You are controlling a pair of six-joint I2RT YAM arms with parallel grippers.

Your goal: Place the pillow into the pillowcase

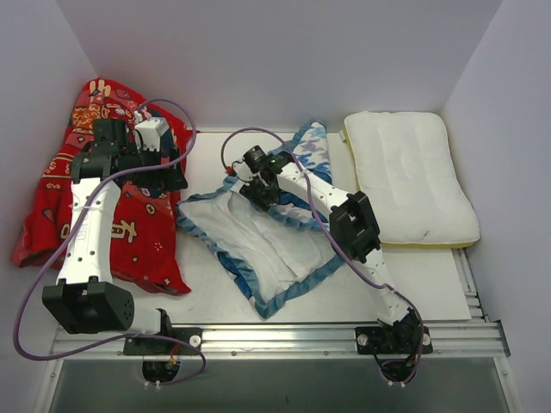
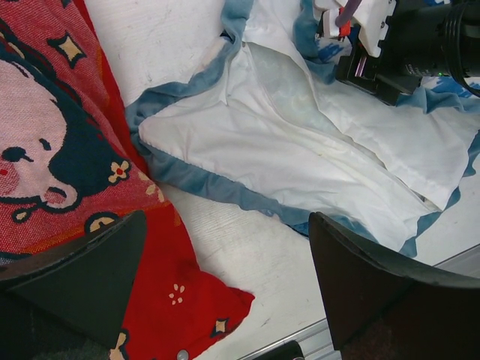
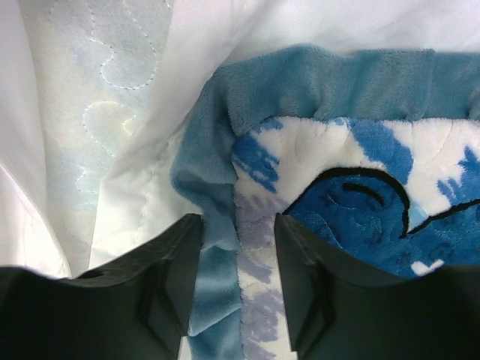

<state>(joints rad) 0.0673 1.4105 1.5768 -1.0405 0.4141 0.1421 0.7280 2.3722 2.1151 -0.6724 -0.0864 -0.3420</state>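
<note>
The pillow, white with yellow piping, lies flat at the back right, away from both grippers. The pillowcase is spread mid-table, its white inside up and its blue trim around it. My right gripper sits at its far edge. In the right wrist view its fingers are closing on a fold of the blue trim and the bear-patterned fabric. My left gripper hangs open and empty over bare table, between the red cloth and the pillowcase's left corner.
A red cartoon-figure cloth covers the left of the table, under my left arm; its corner reaches below the left gripper. A metal rail runs along the near edge. Walls close in the back and sides.
</note>
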